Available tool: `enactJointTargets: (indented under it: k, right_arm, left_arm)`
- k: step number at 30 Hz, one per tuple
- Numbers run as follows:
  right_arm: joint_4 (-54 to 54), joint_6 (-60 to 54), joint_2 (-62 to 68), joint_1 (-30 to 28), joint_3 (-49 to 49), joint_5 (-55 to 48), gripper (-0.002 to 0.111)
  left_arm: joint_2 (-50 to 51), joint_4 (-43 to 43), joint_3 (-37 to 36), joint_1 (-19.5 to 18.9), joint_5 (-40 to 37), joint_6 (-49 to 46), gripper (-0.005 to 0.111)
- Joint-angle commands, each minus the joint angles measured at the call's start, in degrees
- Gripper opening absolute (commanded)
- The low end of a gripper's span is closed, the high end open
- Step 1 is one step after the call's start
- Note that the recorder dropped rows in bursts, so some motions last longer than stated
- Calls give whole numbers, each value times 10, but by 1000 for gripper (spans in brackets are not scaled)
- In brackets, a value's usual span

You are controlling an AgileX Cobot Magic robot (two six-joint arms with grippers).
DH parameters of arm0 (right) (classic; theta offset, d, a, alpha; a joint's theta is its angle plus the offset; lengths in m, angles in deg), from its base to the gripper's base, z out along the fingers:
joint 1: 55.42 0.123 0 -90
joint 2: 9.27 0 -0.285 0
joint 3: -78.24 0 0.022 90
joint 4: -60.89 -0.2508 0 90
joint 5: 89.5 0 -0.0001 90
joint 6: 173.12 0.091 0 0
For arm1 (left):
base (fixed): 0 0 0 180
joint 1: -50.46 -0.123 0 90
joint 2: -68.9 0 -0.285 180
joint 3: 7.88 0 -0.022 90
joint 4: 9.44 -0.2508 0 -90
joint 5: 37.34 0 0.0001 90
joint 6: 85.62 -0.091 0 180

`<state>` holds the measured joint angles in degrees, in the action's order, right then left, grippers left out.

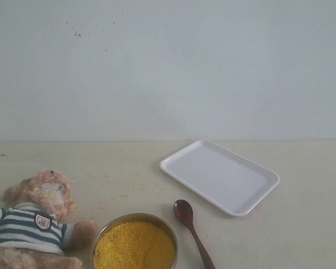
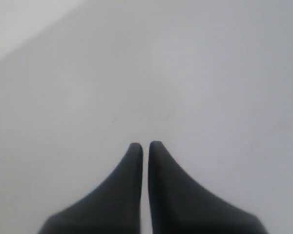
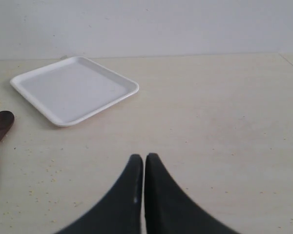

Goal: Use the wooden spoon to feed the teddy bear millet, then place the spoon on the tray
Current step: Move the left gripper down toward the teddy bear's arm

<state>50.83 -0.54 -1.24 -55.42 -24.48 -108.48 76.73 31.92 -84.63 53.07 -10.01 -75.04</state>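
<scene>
pale wall behind, cream bench (image 1: 101, 162) in front; no arm shows in the exterior view.

by size:
- tray (image 1: 219, 175): white, bare, nothing on it, at 1 o'clock from the spoon and apart from it.
- teddy bear (image 1: 36, 218): at 9 o'clock of the metal bowl (image 1: 135, 216), one paw just beside the rim.
- millet (image 1: 134, 246): heaped in that bowl, looks full.
- wooden spoon (image 1: 184, 213): flat on the bench at 3 o'clock of the bowl, near but not touching, scoop end toward the tray, looks empty.

my read: nothing done yet. spoon not picked up, so grasp, scoop, feed and tray drop are all left.

left claw (image 2: 145, 145): jaws pressed together, holding nothing, only blank pale surface ahead.
right claw (image 3: 144, 157): jaws together too, empty, over bare bench; spoon and tray are in its view, both well apart from it.
</scene>
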Motion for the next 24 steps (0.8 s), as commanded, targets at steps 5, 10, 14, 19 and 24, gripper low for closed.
enactJointTargets:
  k: [5,10,14,19,24]
  right_arm:
    - [1,-5,-2,0,-1,4,1]
    - [1,-5,-2,0,-1,4,1]
    - [1,-5,-2,0,-1,4,1]
    - [1,-5,-2,0,-1,4,1]
    - [1,-5,-2,0,-1,4,1]
  left_arm:
    - [70,-266,130,3,87,121,4]
    - [247,-588,234,3,23,204,4]
    - [402,-817,338,3,-242,361,4]
    - [531,-684,393,3,-540,171,4]
    - [616,-399,414,3,-653,-139,4]
